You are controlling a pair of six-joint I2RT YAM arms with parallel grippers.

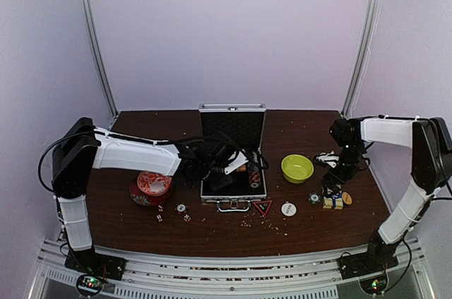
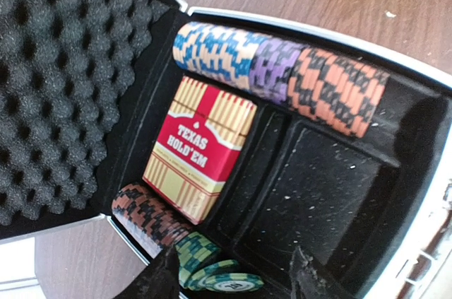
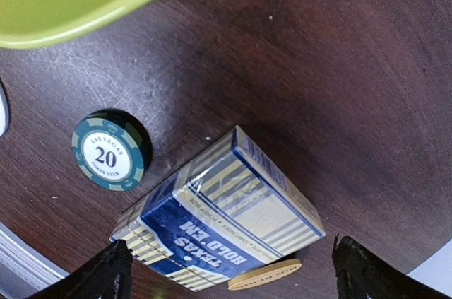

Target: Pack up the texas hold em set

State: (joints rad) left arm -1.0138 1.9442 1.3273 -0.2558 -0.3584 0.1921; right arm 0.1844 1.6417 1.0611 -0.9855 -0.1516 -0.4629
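From above, my left gripper (image 1: 224, 165) reached into the one open case (image 1: 233, 154); my right gripper (image 1: 332, 189) hung over the table (image 1: 296, 225) near the bowl (image 1: 297, 167).

My left wrist saw one red deck (image 2: 198, 147) and two chip rows (image 2: 282, 76) inside, fingers half parted on some green chips (image 2: 212, 276).

My right wrist alone showed one blue deck (image 3: 219, 221) and one green chip (image 3: 111, 149), jaws wide, empty.

**A robot test cell, not a home**

This looks like a lab enclosure built for recording. Plain pale walls (image 1: 233, 30) close in three sides, with metal poles (image 1: 95, 37) rising at the back corners. A dark wood-grain counter (image 1: 296, 210) sits inside, and two white-and-black arms (image 1: 134, 154) are bolted to a slotted aluminium rail (image 1: 226, 274) along its near edge, cables trailing from their bases.
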